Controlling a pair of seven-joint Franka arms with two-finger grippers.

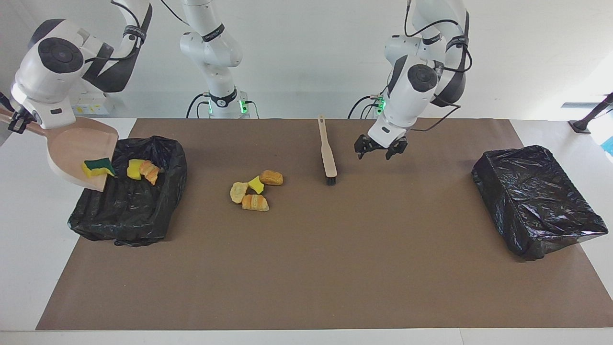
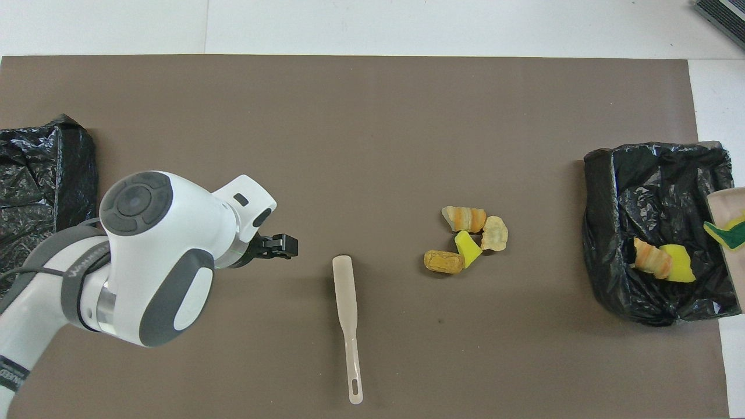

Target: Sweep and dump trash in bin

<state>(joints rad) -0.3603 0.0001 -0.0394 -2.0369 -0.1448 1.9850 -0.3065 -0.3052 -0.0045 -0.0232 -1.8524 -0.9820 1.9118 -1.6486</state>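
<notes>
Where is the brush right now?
The brush lies flat on the brown mat, between the trash pile and the open left claw, which hangs over the mat.
</notes>
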